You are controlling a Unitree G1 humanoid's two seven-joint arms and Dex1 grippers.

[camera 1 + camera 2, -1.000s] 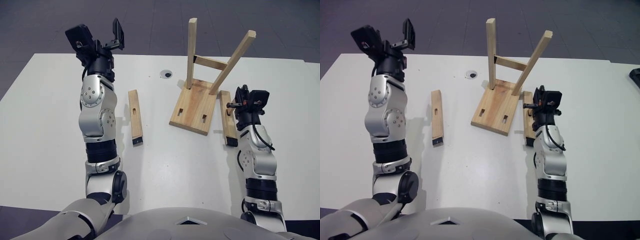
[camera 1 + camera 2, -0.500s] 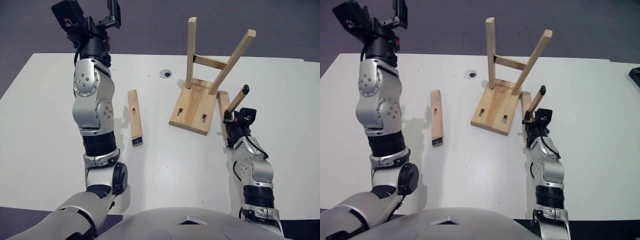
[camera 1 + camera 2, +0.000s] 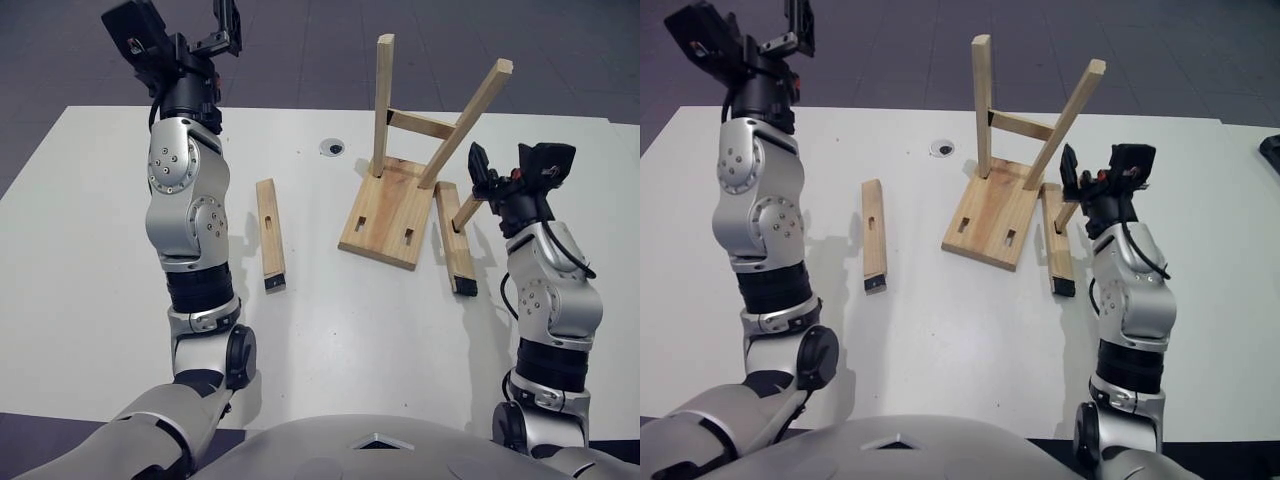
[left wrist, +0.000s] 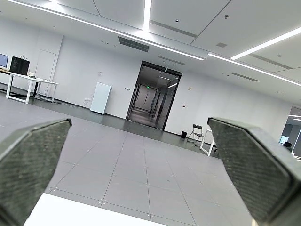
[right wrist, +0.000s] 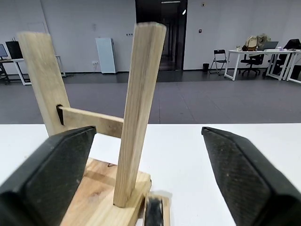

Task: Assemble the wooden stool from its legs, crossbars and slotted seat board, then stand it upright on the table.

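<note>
White surface (image 3: pixel 100 200) carries the seat board (image 3: pixel 385 228), with two legs (image 3: pixel 383 105) and a crossbar (image 3: pixel 420 124) fitted and a loose leg (image 3: pixel 456 252) just beside it. Right pincer (image 3: pixel 497 178) hovers spread near that leg, having just opened and lifted away from it.

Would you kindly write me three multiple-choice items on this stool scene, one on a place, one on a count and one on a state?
1. Where is the left-hand loose leg? A on the table, left of the seat board; B atop the seat board; C on the floor.
2. How many legs stand in the seat board? A one; B four; C two.
3. The left pincer is: A shut on nothing; B open, empty; C shut on a leg.
Answers: 1 A, it lies beside the board. 2 C, two rise from it. 3 B, fingers spread, nothing between.
</note>
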